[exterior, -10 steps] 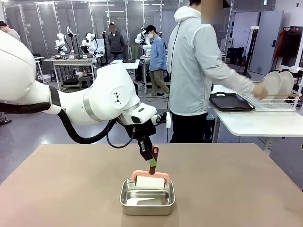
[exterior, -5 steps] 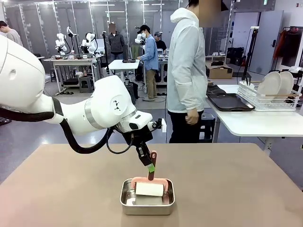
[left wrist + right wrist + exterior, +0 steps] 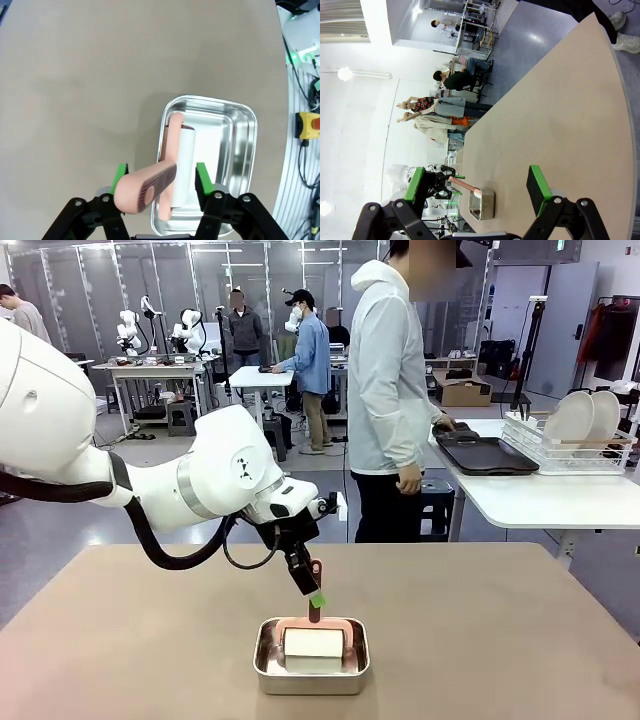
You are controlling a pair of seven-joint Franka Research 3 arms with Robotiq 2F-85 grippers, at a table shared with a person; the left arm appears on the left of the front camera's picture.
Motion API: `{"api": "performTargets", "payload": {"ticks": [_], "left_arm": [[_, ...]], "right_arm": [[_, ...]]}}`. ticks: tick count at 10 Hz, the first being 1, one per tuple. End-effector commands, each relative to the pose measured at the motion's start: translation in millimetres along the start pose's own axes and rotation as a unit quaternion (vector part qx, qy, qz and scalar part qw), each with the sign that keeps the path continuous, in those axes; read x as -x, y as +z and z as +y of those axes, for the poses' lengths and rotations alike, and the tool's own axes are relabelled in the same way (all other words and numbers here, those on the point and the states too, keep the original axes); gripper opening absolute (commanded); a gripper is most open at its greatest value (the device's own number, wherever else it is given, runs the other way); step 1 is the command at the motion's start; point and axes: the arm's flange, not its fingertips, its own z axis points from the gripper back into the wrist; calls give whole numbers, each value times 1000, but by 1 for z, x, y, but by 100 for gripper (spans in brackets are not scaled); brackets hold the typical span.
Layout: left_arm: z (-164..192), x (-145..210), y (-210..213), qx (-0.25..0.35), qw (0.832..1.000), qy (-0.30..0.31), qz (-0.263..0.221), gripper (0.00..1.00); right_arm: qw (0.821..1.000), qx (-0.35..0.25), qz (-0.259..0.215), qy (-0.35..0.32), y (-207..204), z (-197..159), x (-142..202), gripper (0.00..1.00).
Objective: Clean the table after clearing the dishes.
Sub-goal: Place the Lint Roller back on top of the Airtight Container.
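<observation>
Now the left hand (image 3: 313,593) hangs over the small steel pan (image 3: 311,656) near the robot's edge of the tabletop (image 3: 500,640). In the left wrist view its jaws stand parted, one green pad (image 3: 119,176) at either side of the pink roller handle (image 3: 145,186); a clear gap shows beside the one pad, and whether the other touches the handle I cannot tell. The roller (image 3: 181,172) lies inside the pan (image 3: 235,150), white drum down, handle sticking up out of it toward the hand.

Right hand (image 3: 477,187): jaws wide, nothing between them, hovering above the bare tabletop (image 3: 560,100), with the pan (image 3: 482,204) far off.

Dishes: two white plates (image 3: 587,417) stand upright in a wire rack (image 3: 570,452) on the white side table (image 3: 540,500), with a dark tray (image 3: 485,455) lying just beside the rack. A person (image 3: 385,390) stands at the far side, between the tabletop and the side table, one hand (image 3: 407,478) hanging down.
</observation>
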Motion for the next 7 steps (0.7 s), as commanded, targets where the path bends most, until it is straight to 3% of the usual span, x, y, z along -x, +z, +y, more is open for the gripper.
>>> {"api": "performTargets", "payload": {"ticks": [1,6,7], "left_arm": [[-7,6,7,-11,1000,-8,-11,100],[-13,11,20,-31,999,-15,-22,100],[-3,-3,16,-15,1000,-4,-6,100]], "right_arm": [[1000,-1,5,5,1,3,2,100],[1000,-1,5,5,1,3,2,100],[1000,-1,5,5,1,3,2,100]]}}
